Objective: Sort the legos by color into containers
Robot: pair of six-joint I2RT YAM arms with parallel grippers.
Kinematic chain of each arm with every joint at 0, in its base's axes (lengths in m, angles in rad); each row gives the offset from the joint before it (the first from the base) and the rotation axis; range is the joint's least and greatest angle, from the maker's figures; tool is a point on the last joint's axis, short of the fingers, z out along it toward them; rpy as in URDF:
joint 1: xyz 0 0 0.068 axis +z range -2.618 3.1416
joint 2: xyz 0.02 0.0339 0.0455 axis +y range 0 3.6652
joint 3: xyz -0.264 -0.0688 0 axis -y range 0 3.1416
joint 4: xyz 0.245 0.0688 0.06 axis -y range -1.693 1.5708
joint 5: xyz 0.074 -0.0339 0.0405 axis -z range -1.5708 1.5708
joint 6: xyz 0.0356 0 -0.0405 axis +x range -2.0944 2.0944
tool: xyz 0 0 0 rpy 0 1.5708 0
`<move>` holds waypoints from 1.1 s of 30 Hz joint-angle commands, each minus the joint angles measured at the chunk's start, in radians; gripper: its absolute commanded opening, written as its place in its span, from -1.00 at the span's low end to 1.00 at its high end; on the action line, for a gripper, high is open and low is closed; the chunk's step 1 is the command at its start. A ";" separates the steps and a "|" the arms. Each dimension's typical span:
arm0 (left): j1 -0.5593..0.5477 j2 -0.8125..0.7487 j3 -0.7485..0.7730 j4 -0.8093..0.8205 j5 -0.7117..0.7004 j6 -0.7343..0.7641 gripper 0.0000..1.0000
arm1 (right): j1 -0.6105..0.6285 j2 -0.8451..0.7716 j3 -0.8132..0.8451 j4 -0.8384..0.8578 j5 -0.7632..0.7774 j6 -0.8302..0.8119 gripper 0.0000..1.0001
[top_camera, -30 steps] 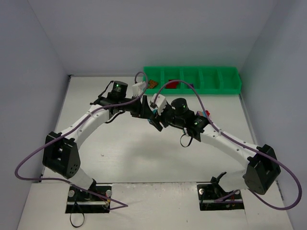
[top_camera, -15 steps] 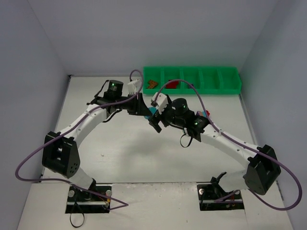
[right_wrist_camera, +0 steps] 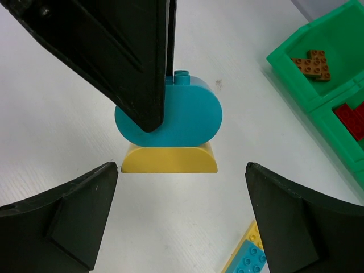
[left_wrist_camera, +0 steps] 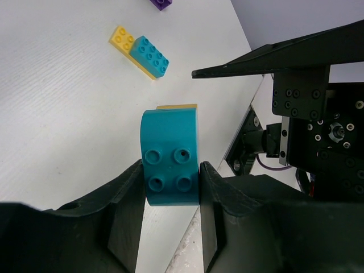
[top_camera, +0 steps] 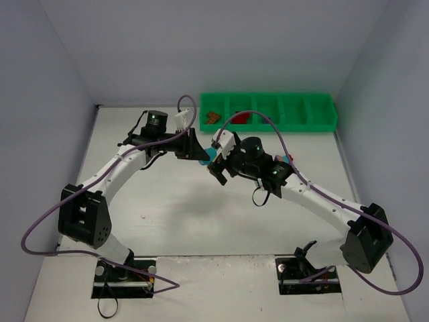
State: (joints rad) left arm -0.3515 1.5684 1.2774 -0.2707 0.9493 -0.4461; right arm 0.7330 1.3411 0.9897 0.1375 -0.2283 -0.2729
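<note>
My left gripper (left_wrist_camera: 170, 190) is shut on a teal rounded brick (left_wrist_camera: 170, 159) and holds it above the table. A yellow half-round brick (right_wrist_camera: 169, 160) is stuck to the teal brick (right_wrist_camera: 190, 116). My right gripper (right_wrist_camera: 182, 183) is open and empty, facing this stack, its fingertips level with the yellow brick. In the top view the two grippers (top_camera: 203, 155) (top_camera: 216, 169) meet mid-table near the teal brick (top_camera: 212, 155). The green tray (top_camera: 295, 124) stands at the back, with brown bricks (top_camera: 212, 117) in its first compartment and red bricks (top_camera: 240, 119) in its second.
A yellow and light blue stack (left_wrist_camera: 140, 52) lies on the table; it also shows in the right wrist view (right_wrist_camera: 247, 259). A purple brick (left_wrist_camera: 161, 3) lies beyond it. The tray's corner (right_wrist_camera: 284, 65) is at the right wrist view's upper right. Grey walls enclose the table.
My left gripper has drawn back only slightly to the left with the teal brick. The two grippers are still close together.
</note>
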 commanded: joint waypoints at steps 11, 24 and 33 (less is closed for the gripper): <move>0.002 -0.045 0.040 0.074 0.057 0.000 -0.93 | -0.004 0.082 0.099 0.068 -0.046 -0.031 0.72; 0.002 -0.050 0.045 0.071 0.065 0.001 -0.93 | -0.014 0.096 0.090 0.071 -0.062 -0.031 0.24; 0.002 -0.053 0.056 0.050 0.054 0.009 -0.93 | -0.030 0.084 0.063 0.070 -0.052 -0.037 -0.79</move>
State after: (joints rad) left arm -0.3515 1.5684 1.2774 -0.2550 0.9714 -0.4541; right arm 0.7223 1.4380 1.0363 0.1387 -0.2813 -0.2981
